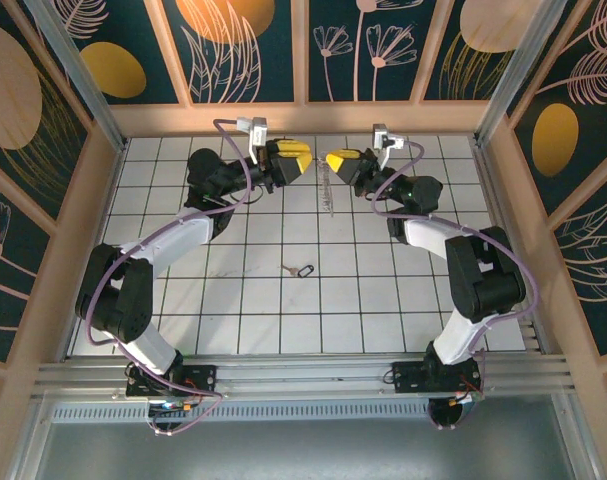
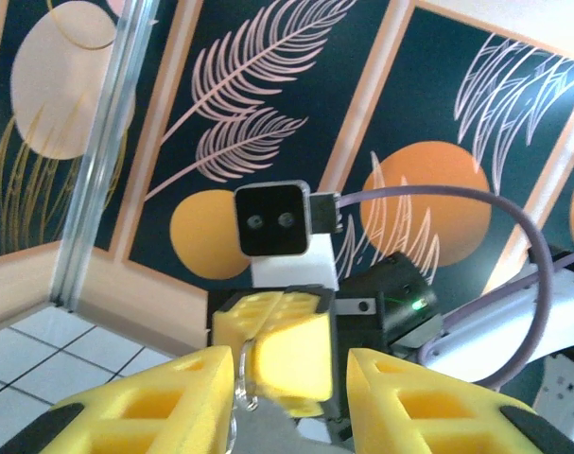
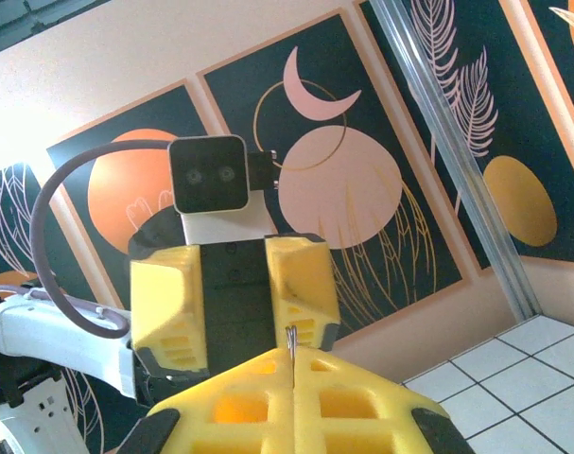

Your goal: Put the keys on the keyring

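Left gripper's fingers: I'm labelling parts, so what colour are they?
Bright yellow; the fingers show best in the left wrist view.

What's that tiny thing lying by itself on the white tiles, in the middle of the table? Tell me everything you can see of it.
It is a small key lying flat near the middle of the tiled table. A thin silvery shaft points left in the overhead view; at its right end sits a darker head that looks like a small loop. It seems metal. Nothing but the tile touches it. Finer detail is too small to tell.
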Tool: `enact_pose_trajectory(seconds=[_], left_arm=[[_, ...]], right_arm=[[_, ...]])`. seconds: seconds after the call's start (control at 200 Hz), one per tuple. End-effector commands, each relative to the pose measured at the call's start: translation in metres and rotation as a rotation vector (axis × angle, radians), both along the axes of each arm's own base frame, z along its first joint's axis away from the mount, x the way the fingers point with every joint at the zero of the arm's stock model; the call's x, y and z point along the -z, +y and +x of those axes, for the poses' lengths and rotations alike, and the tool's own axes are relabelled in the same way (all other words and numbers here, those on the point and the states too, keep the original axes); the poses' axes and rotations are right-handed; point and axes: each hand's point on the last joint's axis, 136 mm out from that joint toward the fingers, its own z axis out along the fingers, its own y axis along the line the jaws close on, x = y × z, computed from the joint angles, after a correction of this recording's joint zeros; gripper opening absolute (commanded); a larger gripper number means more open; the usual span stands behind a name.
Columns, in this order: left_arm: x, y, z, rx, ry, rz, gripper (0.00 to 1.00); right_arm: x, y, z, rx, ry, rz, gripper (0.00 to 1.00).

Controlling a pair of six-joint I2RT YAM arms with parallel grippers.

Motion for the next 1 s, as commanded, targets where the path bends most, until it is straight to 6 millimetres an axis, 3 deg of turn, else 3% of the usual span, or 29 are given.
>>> enact_pose_trajectory(seconds=[0.0, 0.245, 0.501, 0.521, 0.996], left_arm=[[-0.007, 0.001, -0.008, 0.056, -0.033, -0.028, 0.36], [0.001, -0.003, -0.004, 0.085, 0.001, -0.013, 0.36], [-0.002, -0.005, -0.004, 0.096, 0.0, -0.01, 0.36], [0.009, -0.007, 0.002, 0.094, 0.025, 0.0, 0.36], [0.011, -0.01, 0.007, 0.097, 0.036, 0.005, 0.35]], right_arm=[[-0.029, -0.003, -0.017, -0.004, -0.15, 0.068, 0.0], [-0.029, -0.002, -0.018, -0.009, -0.147, 0.071, 0.0], [-0.03, 0.002, -0.018, -0.019, -0.144, 0.073, 0.0], [-0.03, 0.002, -0.018, -0.021, -0.144, 0.072, 0.0], [-0.029, 0.006, -0.02, -0.038, -0.139, 0.069, 0.0]])
